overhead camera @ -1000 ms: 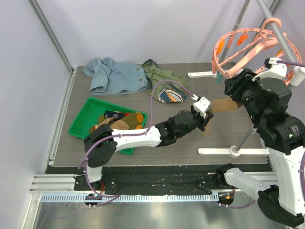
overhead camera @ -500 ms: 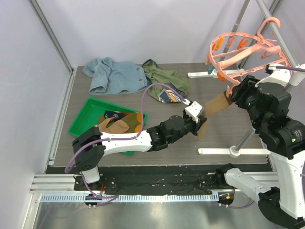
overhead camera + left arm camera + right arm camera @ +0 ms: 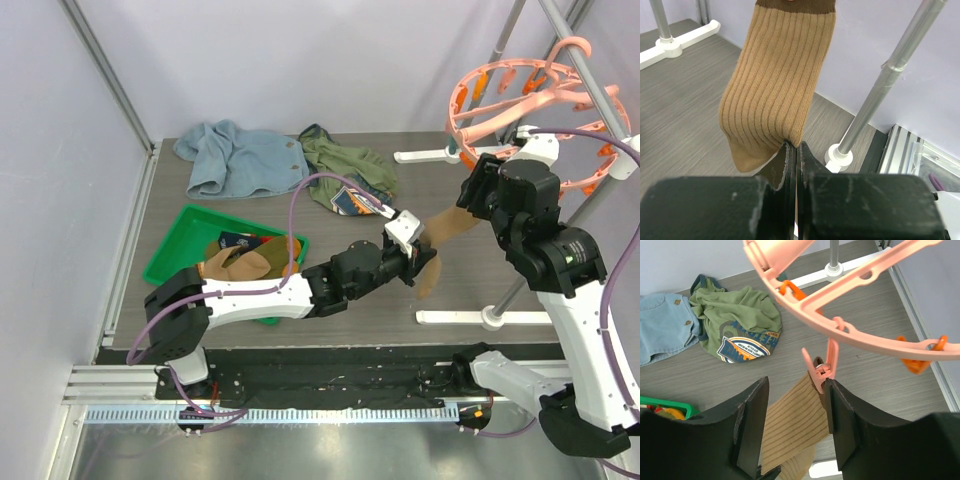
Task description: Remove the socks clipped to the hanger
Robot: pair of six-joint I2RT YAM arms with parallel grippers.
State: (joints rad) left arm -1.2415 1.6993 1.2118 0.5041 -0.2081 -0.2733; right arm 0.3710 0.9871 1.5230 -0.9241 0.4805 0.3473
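Sock (image 3: 775, 85), tan, is hanging from a clip (image 3: 824, 365) on the hanger (image 3: 880, 344), its lower end being pinched by the left gripper (image 3: 792, 150); the right gripper (image 3: 797, 425) is straddling the clip, jaws spread.

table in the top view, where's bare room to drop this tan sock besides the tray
Bare table between the far rack foot and near rack foot, and a strip along the near edge under the left arm. Crowded: green tray holds socks; blue garment and olive garment fill the far side.
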